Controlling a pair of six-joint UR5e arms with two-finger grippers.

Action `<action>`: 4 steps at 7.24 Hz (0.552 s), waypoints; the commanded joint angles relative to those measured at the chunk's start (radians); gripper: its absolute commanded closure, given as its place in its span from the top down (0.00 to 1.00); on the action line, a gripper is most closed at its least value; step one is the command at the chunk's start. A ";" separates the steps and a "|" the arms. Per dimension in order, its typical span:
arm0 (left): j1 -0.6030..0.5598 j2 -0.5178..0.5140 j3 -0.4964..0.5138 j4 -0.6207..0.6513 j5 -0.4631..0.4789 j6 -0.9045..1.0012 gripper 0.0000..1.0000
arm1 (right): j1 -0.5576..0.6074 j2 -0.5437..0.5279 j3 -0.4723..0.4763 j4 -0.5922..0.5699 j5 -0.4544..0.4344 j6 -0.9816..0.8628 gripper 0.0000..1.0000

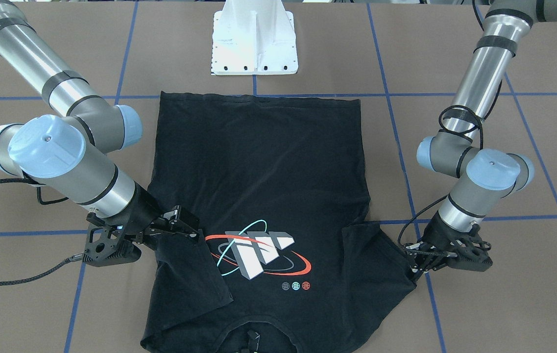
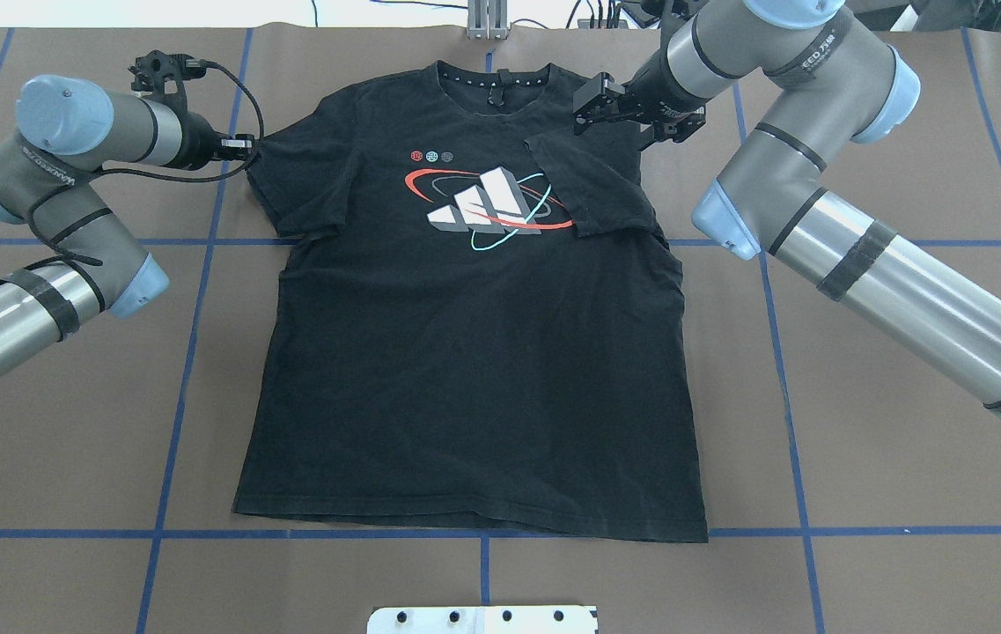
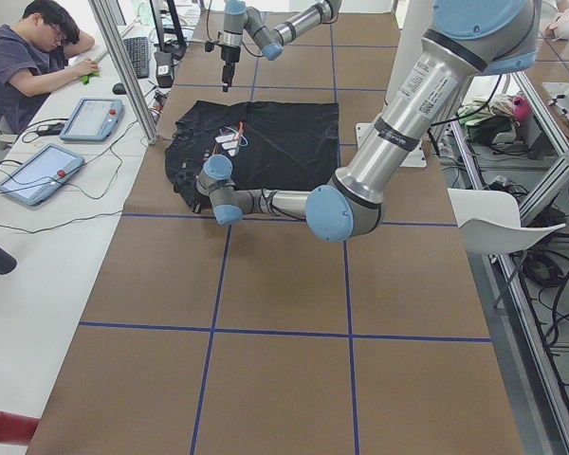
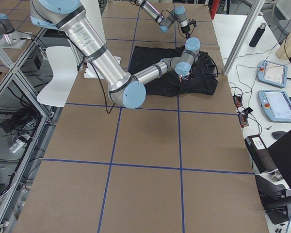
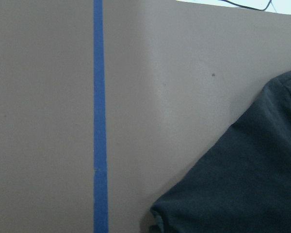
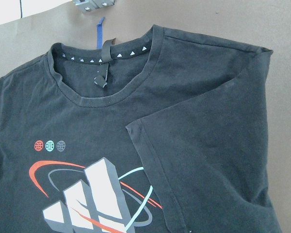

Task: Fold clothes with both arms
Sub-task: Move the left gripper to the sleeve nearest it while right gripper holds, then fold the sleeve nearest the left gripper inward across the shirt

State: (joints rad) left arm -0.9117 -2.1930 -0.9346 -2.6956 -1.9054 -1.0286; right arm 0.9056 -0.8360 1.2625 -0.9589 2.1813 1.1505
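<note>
Overhead exterior view: the left arm (image 2: 69,123) reaches in low from the left edge. White lettering runs along its grey elbow, too small to read with confidence. The left gripper (image 2: 243,141) has its tip at the hem of the near sleeve (image 2: 289,189). Whether its claw is spread or pinching the cloth I cannot tell, and its wrist camera shows only the sleeve edge, bare table and one blue tape line (image 5: 100,121).

The black T-shirt (image 2: 465,370) lies face up and flat in the middle of the brown table (image 2: 905,484), with its collar (image 2: 493,84) at the far side and its hem toward the robot. Inside the collar runs a row of small white triangles, with a black loop tag at the centre. No words are legible there. The chest logo (image 2: 482,207) is three slanted white-grey bars ringed by a red and a teal ellipse. Above it sit three tiny globe marks (image 2: 431,156), red, teal and grey.

The other sleeve (image 2: 592,189) is folded inward over the chest and covers the logo's edge. The right gripper (image 2: 588,106) hovers well above that sleeve's shoulder end with its claw spread, holding nothing. The right arm (image 2: 817,176) bears a printed label that is only partly legible.
</note>
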 commanded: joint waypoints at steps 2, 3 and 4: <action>-0.032 0.012 -0.200 0.150 -0.135 -0.016 0.00 | 0.001 -0.002 0.000 0.000 0.002 0.000 1.00; -0.024 0.009 -0.245 0.174 -0.136 -0.109 0.00 | -0.001 -0.002 0.000 0.000 0.003 0.000 1.00; -0.010 -0.016 -0.248 0.175 -0.135 -0.193 0.00 | 0.001 -0.005 0.000 0.000 0.003 0.000 1.00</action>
State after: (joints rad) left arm -0.9335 -2.1904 -1.1537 -2.5398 -2.0343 -1.1282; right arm 0.9058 -0.8384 1.2625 -0.9587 2.1838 1.1505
